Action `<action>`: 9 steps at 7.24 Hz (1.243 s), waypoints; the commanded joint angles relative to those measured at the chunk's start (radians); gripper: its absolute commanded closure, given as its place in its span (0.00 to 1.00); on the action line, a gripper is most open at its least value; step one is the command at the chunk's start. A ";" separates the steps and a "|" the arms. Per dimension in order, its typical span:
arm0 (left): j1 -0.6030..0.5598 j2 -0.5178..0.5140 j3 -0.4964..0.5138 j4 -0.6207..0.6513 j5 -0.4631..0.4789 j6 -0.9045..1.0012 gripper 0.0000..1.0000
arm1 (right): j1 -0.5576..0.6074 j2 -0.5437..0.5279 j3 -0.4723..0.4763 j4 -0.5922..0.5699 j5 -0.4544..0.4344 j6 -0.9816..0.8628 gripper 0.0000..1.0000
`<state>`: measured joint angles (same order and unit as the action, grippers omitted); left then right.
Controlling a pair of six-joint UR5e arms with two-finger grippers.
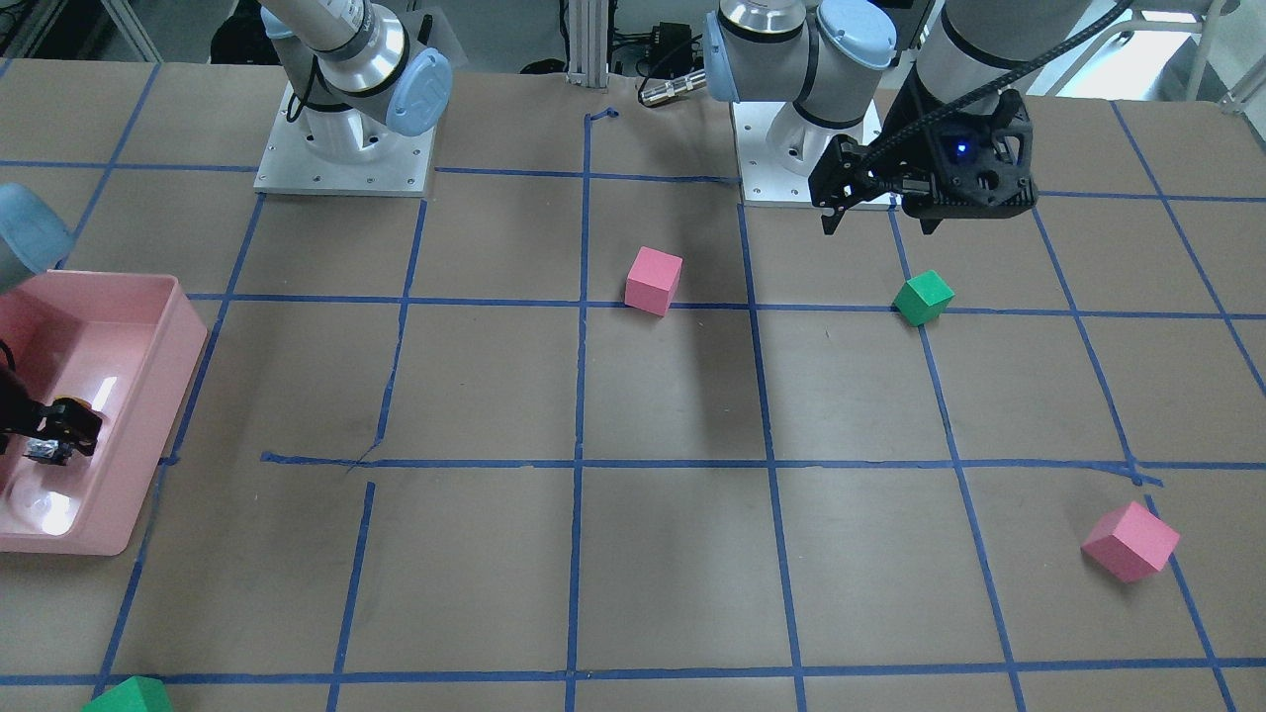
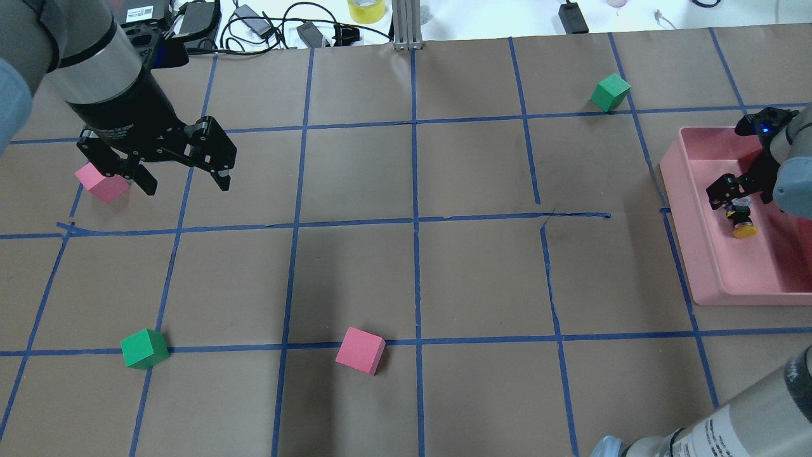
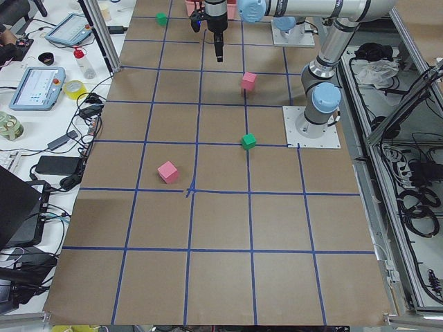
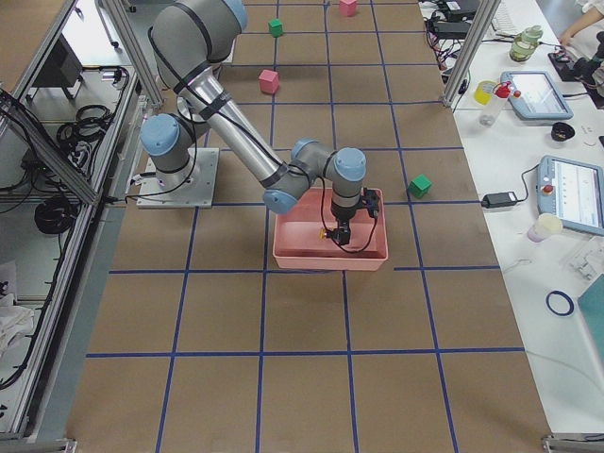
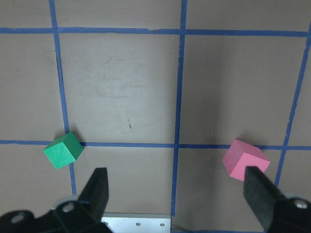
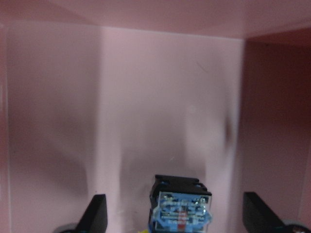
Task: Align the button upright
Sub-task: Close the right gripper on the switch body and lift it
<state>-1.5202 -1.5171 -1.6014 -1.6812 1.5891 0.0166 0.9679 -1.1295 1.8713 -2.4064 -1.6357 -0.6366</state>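
Note:
The button (image 2: 741, 222) lies in the pink bin (image 2: 682, 209), not upright, with its yellow cap toward the robot's side. In the right wrist view its blue base and black body (image 6: 181, 206) sit between the fingers. My right gripper (image 2: 734, 200) is down in the bin and open. Its fingers (image 6: 97, 213) stand well clear of the button on both sides. My left gripper (image 2: 185, 181) is open and empty, and it hovers above the table near a pink cube (image 2: 101, 184).
A green cube (image 2: 144, 348) and a pink cube (image 2: 360, 350) lie near the robot's edge. Another green cube (image 2: 610, 92) lies at the far right, beyond the bin. The bin's walls (image 6: 272, 97) close in around the right gripper.

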 commanded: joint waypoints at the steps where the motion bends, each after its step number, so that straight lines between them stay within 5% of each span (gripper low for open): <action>1: 0.000 0.000 0.000 0.000 0.002 0.002 0.00 | 0.000 0.004 0.000 -0.014 0.010 0.000 0.27; 3: 0.000 0.000 0.000 0.000 0.000 0.002 0.00 | 0.000 -0.003 0.000 -0.007 0.004 -0.003 0.82; 4: 0.000 0.000 0.000 0.000 0.000 0.002 0.00 | 0.000 -0.007 -0.006 -0.005 0.000 -0.017 0.93; 7: 0.000 0.000 0.000 0.001 0.000 0.002 0.00 | 0.002 -0.086 -0.020 0.080 0.008 -0.022 1.00; 9: 0.000 -0.002 0.000 0.001 0.000 0.002 0.00 | 0.035 -0.226 -0.102 0.317 0.014 -0.017 1.00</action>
<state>-1.5202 -1.5174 -1.6015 -1.6798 1.5890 0.0184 0.9816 -1.2752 1.8205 -2.2279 -1.6255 -0.6563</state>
